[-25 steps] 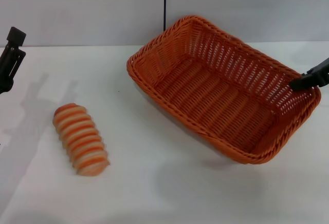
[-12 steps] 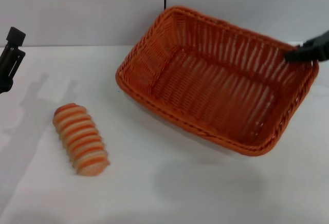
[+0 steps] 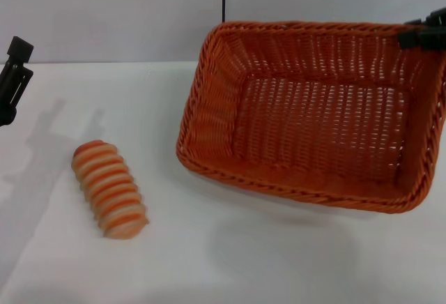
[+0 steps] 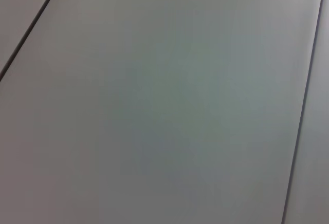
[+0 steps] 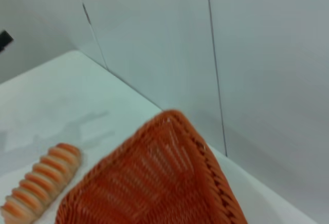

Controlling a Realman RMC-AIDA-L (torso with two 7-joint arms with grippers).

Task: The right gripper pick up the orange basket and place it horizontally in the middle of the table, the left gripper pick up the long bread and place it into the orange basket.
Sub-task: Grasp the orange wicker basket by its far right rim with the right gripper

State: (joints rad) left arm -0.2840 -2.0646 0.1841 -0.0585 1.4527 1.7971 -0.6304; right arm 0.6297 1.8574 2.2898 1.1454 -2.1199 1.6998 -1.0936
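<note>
Basket [image 3: 317, 137], orange, fills right half of head view, tilted with far edge raised and right side cut off by the frame. Right pincer [image 3: 424, 33] at upper right, mostly out of frame, clamped on the basket's far right rim. Left pincer [image 3: 14, 77] at left edge, partly cropped, well apart from everything; finger state: cannot tell. Long bread [image 3: 109, 189] lies on tabletop [image 3: 223, 262] lower left, uncovered.

right tool [image 3: 424, 32] mostly cut off at frame edge, grip unclear; orange basket [image 3: 313, 119] clipped on right; left tool [image 3: 14, 74] partly out of frame
</note>
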